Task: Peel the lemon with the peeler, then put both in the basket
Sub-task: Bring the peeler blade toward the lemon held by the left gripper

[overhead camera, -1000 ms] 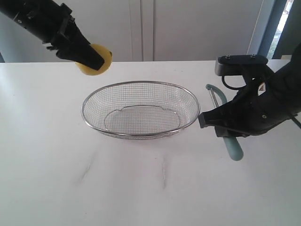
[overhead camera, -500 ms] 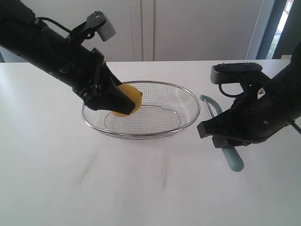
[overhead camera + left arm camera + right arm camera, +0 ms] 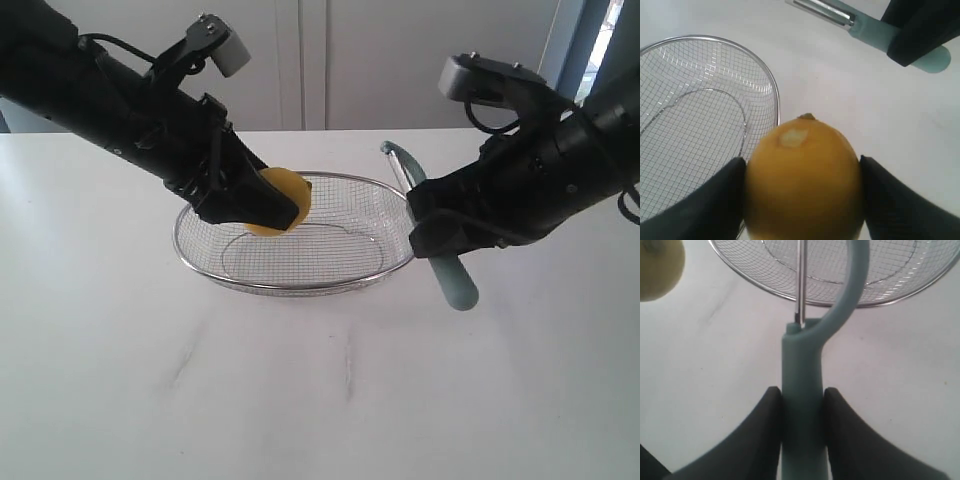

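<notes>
Left of centre in the exterior view, the left gripper (image 3: 280,212) hangs over the left side of the wire-mesh basket (image 3: 300,286), its black fingers (image 3: 715,200) spread wide and pressed to both sides of the lemon (image 3: 285,188). At the right, the right gripper (image 3: 428,238) has its fingers (image 3: 760,440) closed narrowly on the teal handle of the peeler (image 3: 455,283). The peeler is held tilted, its metal head by the basket's right rim. The basket sits on the white surface (image 3: 300,400).

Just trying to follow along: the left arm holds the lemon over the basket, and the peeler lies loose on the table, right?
No: the peeler is not loose; the right arm's jaws grip its handle, as the right wrist view shows.
</notes>
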`<control>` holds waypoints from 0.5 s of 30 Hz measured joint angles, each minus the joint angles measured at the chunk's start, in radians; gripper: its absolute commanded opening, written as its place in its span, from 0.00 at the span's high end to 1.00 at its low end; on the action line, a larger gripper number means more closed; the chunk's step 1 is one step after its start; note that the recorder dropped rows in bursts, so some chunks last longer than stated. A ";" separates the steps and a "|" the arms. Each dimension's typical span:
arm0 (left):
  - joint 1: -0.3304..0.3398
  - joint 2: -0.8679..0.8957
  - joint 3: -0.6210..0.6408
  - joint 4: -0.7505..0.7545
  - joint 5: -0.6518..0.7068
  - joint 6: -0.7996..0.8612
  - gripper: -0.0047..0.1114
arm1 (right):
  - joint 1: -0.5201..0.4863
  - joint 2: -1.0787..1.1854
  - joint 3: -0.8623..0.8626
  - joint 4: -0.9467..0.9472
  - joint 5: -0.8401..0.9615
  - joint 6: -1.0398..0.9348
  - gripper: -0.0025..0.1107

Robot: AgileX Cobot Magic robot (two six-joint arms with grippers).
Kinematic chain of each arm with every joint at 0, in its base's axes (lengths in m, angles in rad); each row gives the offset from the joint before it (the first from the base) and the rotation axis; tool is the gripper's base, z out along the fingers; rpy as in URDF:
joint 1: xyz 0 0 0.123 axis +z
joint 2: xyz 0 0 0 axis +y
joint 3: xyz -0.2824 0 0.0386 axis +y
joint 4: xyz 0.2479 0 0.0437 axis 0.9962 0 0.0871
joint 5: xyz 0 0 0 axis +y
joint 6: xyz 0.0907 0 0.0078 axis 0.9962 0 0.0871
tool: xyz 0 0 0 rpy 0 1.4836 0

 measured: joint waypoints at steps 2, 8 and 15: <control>0.000 0.000 0.000 -0.004 -0.004 0.000 0.96 | -0.020 0.004 0.000 0.042 0.018 -0.047 0.98; 0.000 0.000 0.000 -0.006 -0.008 0.000 0.96 | -0.038 0.006 0.000 0.116 0.039 -0.119 0.98; 0.000 0.000 0.000 -0.015 -0.031 0.016 0.96 | -0.038 0.046 0.000 0.205 0.066 -0.186 0.98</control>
